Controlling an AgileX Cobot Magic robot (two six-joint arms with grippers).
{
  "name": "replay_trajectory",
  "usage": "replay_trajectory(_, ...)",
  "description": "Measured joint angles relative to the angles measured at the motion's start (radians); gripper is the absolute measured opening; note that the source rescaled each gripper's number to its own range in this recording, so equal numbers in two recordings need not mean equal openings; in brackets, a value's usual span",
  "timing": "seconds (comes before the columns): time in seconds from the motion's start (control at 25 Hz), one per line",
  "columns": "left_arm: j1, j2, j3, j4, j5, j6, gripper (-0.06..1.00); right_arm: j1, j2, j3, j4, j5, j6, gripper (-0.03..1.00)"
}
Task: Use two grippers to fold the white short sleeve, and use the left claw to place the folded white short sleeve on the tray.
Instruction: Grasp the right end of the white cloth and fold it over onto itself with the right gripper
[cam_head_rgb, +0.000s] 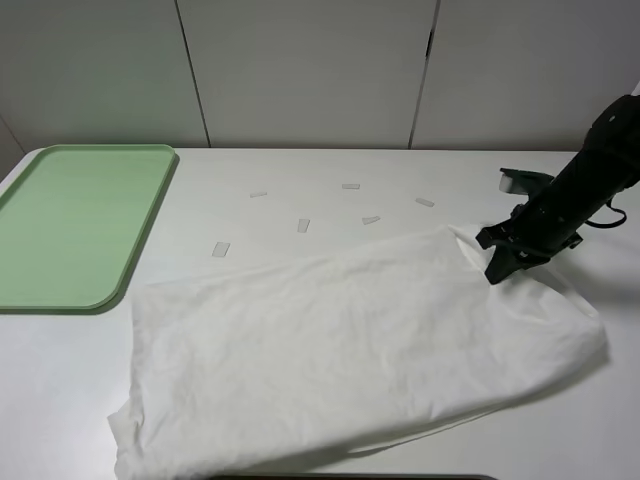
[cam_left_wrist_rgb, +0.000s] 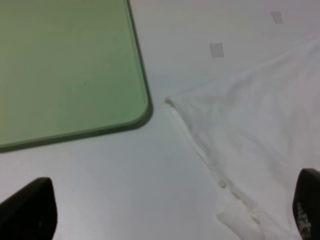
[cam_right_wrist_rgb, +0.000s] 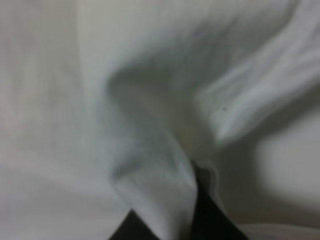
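Observation:
The white short sleeve (cam_head_rgb: 350, 350) lies spread and wrinkled across the table's front half. My right gripper (cam_head_rgb: 497, 265) is at its far right corner, shut on a pinch of the cloth and holding it lifted a little. The right wrist view shows the white fabric (cam_right_wrist_rgb: 150, 125) bunched between the black fingers (cam_right_wrist_rgb: 210, 215). My left gripper (cam_left_wrist_rgb: 170, 215) is open and empty, above the bare table between the tray corner (cam_left_wrist_rgb: 145, 112) and the shirt's left edge (cam_left_wrist_rgb: 240, 130). The left arm is out of the exterior view. The pale green tray (cam_head_rgb: 75, 225) sits at the far left.
Several small pale tape strips (cam_head_rgb: 303, 226) lie on the table behind the shirt. A small dark grey camera mount sits on the right arm. White wall panels stand at the back.

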Motion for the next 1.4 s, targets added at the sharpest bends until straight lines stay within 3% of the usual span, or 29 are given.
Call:
replay_trajectory(0.24,0.000,0.000,0.000,0.000,0.000,0.000,0.94,0.055,-0.118,-0.011,-0.267,-0.073,0.322,0.01)
replay_trajectory(0.32,0.000,0.000,0.000,0.000,0.000,0.000,0.94,0.063,-0.135,-0.012,-0.284,-0.078,0.340,0.01)
replay_trajectory(0.48,0.000,0.000,0.000,0.000,0.000,0.000,0.94,0.129,-0.234,-0.017,-0.387,-0.070,0.490,0.01)
replay_trajectory(0.6,0.000,0.000,0.000,0.000,0.000,0.000,0.94,0.241,-0.308,-0.017,-0.436,0.006,0.601,0.01)
replay_trajectory(0.76,0.000,0.000,0.000,0.000,0.000,0.000,0.94,0.336,-0.315,-0.017,-0.426,0.066,0.642,0.01)
replay_trajectory(0.96,0.000,0.000,0.000,0.049,0.000,0.000,0.94,0.433,-0.313,-0.017,-0.355,0.053,0.661,0.01)
replay_trajectory(1.16,0.000,0.000,0.000,0.102,0.000,0.000,0.94,0.444,-0.294,-0.017,-0.275,0.040,0.661,0.01)
replay_trajectory(1.4,0.000,0.000,0.000,0.109,0.000,0.000,0.94,0.459,-0.254,-0.017,-0.140,0.049,0.633,0.05)
